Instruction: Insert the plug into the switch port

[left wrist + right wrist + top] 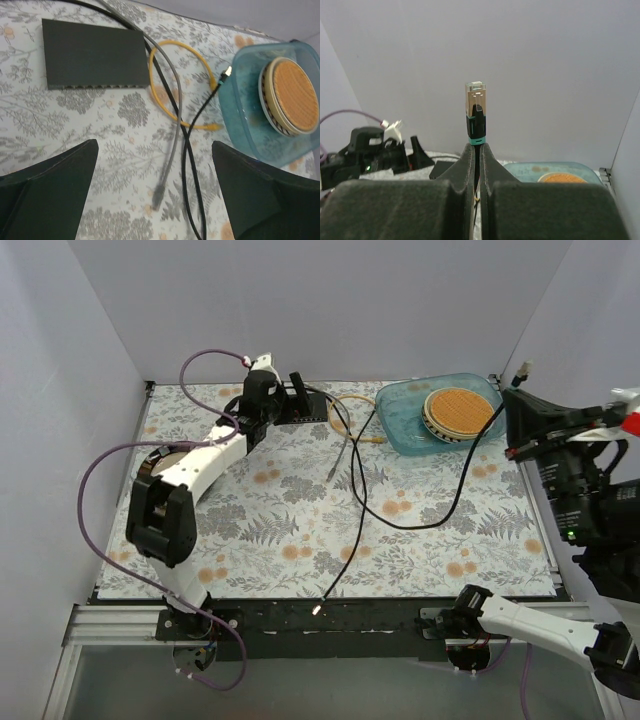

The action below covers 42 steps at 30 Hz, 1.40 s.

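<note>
Cables (158,194) tangle beside the flat black switch box (92,52) under parted left fingers (50,190); the right wrist view shows right fingers (465,167) clamping the teal-booted metal plug (475,112).

Grey-leaf, orange-flower cloth (115,160) bears a black box (95,52), yellow cable (212,127), grey cable (158,194) and teal tub (240,130).

Teal tub (237,125) at desk (260,540) far right; round orange-topped disc (292,95) inside; yellow cable (176,43) looped just beside tub; grey cable (175,137) crosses it, end loose.
</note>
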Motion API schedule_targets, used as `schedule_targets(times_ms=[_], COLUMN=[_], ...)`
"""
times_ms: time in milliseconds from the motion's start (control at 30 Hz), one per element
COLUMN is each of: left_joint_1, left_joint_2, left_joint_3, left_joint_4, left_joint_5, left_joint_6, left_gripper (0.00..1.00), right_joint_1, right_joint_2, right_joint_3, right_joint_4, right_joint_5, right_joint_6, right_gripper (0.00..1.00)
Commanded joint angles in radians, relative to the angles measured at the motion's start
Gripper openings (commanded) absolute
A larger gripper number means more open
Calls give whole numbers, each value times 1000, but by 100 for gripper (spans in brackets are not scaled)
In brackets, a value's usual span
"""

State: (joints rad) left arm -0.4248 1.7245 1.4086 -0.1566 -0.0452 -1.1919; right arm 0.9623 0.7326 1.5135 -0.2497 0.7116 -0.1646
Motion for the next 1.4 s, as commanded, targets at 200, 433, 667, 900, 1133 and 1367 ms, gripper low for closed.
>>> schedule_targets(times_ms=[200,433,667,900,1133,1367], left_joint_1=[9,9,9,11,12,11], left_joint_2=[450,719,846,952,959,891], left_joint_3=[502,783,858,944,922,822], left_joint_4=[51,83,223,178,65,-79], left_joint_5=[-140,-205,-236,-137,-47,-15], left_joint_6=[173,276,360,434,476,399], left_gripper=[98,98,98,98,98,98], right_joint_1=[-2,-2,-2,-2,-2,-2], right_joint_2=[-76,-53,-59,-78,-104,-116], right_joint_3=[-191,-249,-322,-351,-368,-375], right_joint_4=[-85,-148,-155,-194,-230,-257], right_joint_5=[-70,-142,-182,-192,-193,-199], right_joint_6=[235,329,405,448,484,507], right_gripper=[1,1,1,1,1,1])
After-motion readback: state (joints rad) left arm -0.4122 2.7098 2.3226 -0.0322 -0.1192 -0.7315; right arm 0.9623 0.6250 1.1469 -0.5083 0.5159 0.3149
